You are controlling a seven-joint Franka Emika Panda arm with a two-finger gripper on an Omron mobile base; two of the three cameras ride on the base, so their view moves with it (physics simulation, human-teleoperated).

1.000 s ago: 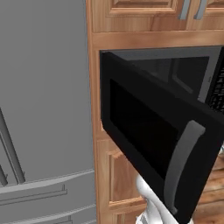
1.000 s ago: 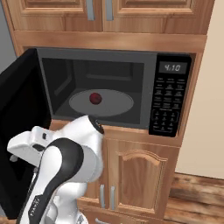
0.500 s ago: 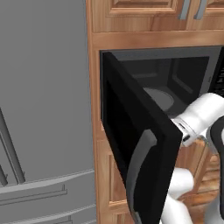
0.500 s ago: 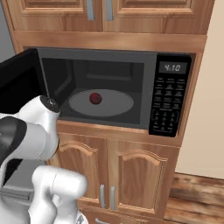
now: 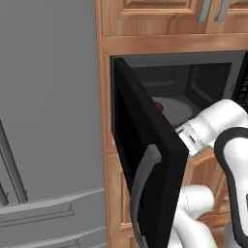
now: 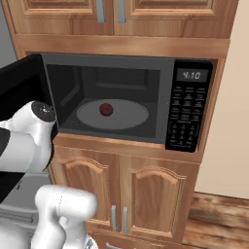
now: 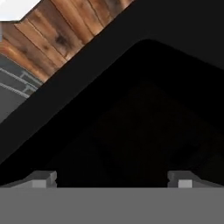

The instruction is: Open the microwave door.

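Microwave door (image 5: 145,160) swung wider than half a second ago, now standing nearly edge-on in the left base view, hinged at the cavity's left side, free edge with grey bar handle (image 5: 141,193) pointing out toward the camera. Forearm pushed further behind the door's inner face since then; elbow lifted higher in the right base view, upper link now in front of the door, left of the cavity.

Gripper (image 7: 111,179) close against the door's black inner panel (image 7: 144,109); fingertips (image 7: 43,178) set wide apart, nothing between them. Contact with the panel not discernible.

Cavity exposed: glass turntable (image 6: 113,114) with a small red round object (image 6: 106,109) at its centre, well clear of the arm. Control panel (image 6: 189,109) at the right, display reading 4:10.

Edges: door's top edge level with the cavity top, just under the upper wooden cabinets (image 6: 116,17). Door's outer face turned toward the grey fridge (image 5: 48,121), a gap of open space between them. Lower cabinet doors (image 6: 141,194) shut beneath the microwave. Wooden floor (image 7: 65,39) visible past the door's edge in the hand view. Beige wall (image 6: 233,121) to the right.
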